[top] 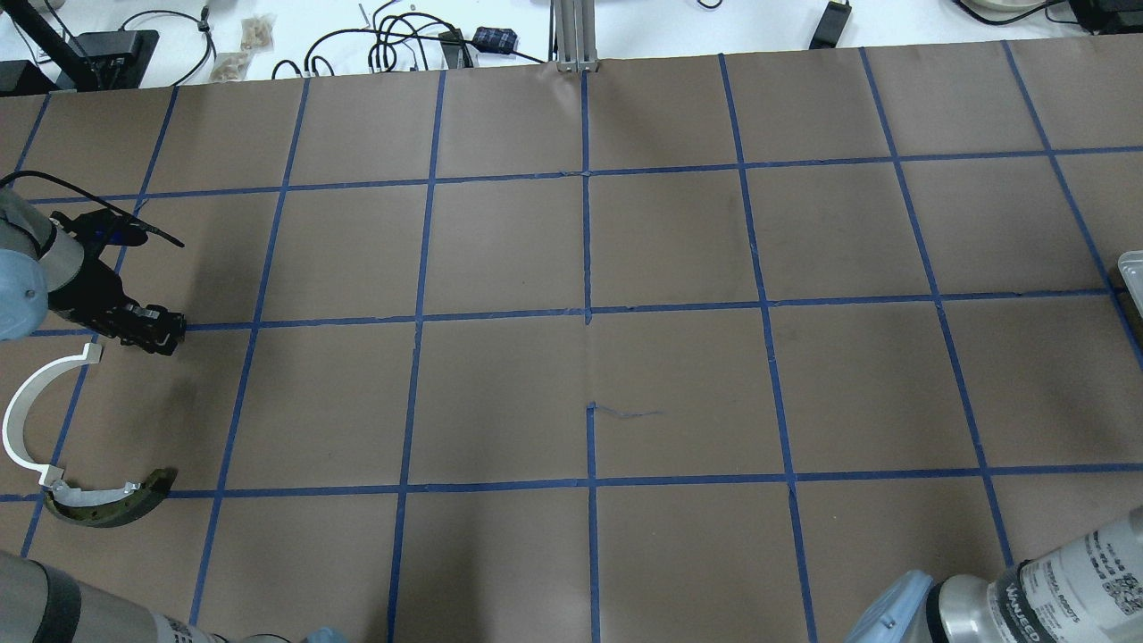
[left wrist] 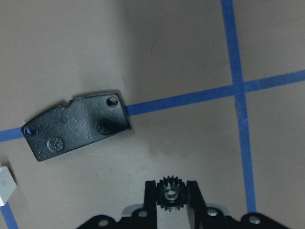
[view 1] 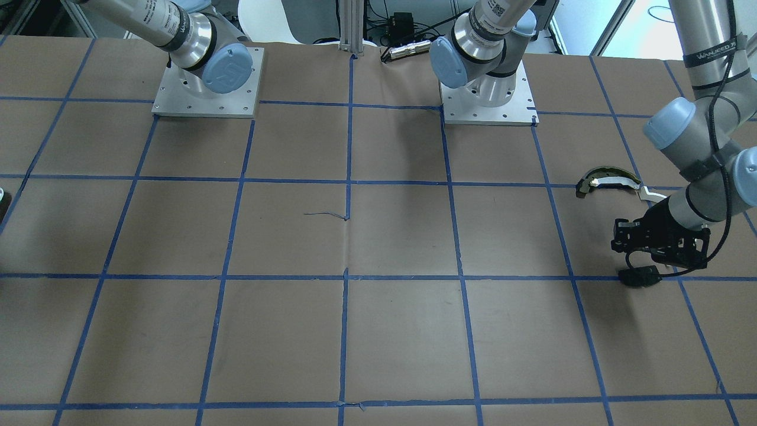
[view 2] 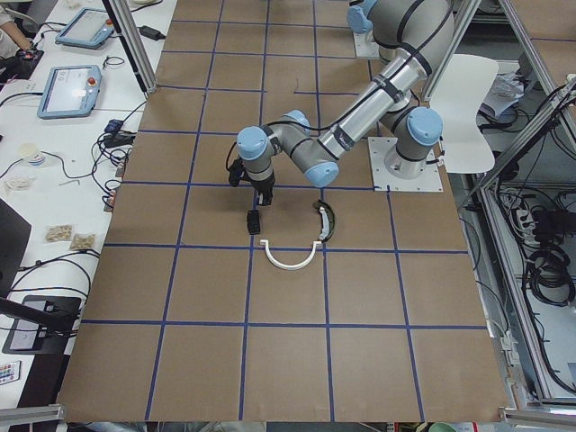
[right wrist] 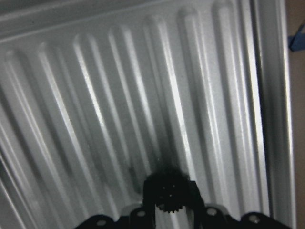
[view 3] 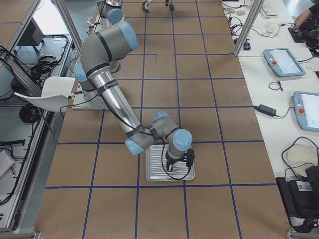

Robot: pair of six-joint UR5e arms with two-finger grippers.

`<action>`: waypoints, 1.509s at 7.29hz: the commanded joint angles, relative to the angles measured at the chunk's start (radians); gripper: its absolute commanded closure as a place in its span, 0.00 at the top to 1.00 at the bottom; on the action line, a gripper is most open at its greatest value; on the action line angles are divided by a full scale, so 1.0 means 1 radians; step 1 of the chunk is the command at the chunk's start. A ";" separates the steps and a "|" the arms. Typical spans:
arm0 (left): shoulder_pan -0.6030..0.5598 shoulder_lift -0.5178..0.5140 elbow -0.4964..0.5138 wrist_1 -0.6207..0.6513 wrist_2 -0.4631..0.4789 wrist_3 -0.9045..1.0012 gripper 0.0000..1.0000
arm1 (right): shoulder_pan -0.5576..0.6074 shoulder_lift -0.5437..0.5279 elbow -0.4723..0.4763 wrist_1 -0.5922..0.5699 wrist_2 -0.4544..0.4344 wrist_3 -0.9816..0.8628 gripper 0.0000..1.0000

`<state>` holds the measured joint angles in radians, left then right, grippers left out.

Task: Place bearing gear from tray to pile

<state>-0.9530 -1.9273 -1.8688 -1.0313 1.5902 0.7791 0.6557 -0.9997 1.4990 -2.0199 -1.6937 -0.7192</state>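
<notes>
My left gripper is shut on a small black bearing gear and holds it just above the paper, beside the pile. The pile is a flat black plate, a thin white curved strip and a dark arc-shaped piece. In the overhead view the left gripper is just beyond the strip's end. My right gripper is low over the ribbed metal tray and shut on another small dark gear.
The table is covered in brown paper with a blue tape grid. The tray lies at the table's right end, with its corner showing in the overhead view. The arm bases stand at the robot's edge.
</notes>
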 commanded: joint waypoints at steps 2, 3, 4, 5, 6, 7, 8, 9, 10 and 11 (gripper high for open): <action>0.005 0.016 -0.003 -0.044 -0.004 -0.012 0.82 | 0.228 -0.173 0.013 0.232 0.057 0.241 0.00; -0.015 0.046 0.010 -0.100 -0.007 -0.041 0.83 | 0.328 -0.201 0.029 0.272 0.113 0.362 0.00; -0.065 0.100 0.040 -0.155 -0.063 -0.122 0.84 | 0.435 -0.218 0.055 0.276 0.162 0.524 0.00; -0.140 0.144 0.093 -0.253 -0.067 -0.209 0.84 | 0.550 -0.227 0.090 0.273 0.217 0.701 0.00; -0.206 0.172 0.118 -0.297 -0.075 -0.345 0.84 | 0.691 -0.234 0.124 0.258 0.247 0.891 0.00; -0.273 0.183 0.117 -0.296 -0.082 -0.397 0.84 | 0.837 -0.227 0.141 0.229 0.270 1.031 0.00; -0.358 0.186 0.125 -0.283 -0.082 -0.526 0.84 | 0.946 -0.227 0.168 0.195 0.314 1.152 0.00; -0.436 0.179 0.131 -0.270 -0.076 -0.610 0.84 | 1.049 -0.220 0.191 0.111 0.377 1.308 0.00; -0.476 0.165 0.128 -0.227 -0.073 -0.616 0.84 | 1.120 -0.208 0.207 0.033 0.411 1.411 0.00; -0.484 0.165 0.116 -0.213 -0.072 -0.627 0.84 | 1.178 -0.192 0.227 0.023 0.436 1.467 0.00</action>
<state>-1.4047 -1.7575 -1.7443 -1.2705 1.5160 0.1781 1.7482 -1.2085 1.7012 -1.9529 -1.2971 0.6468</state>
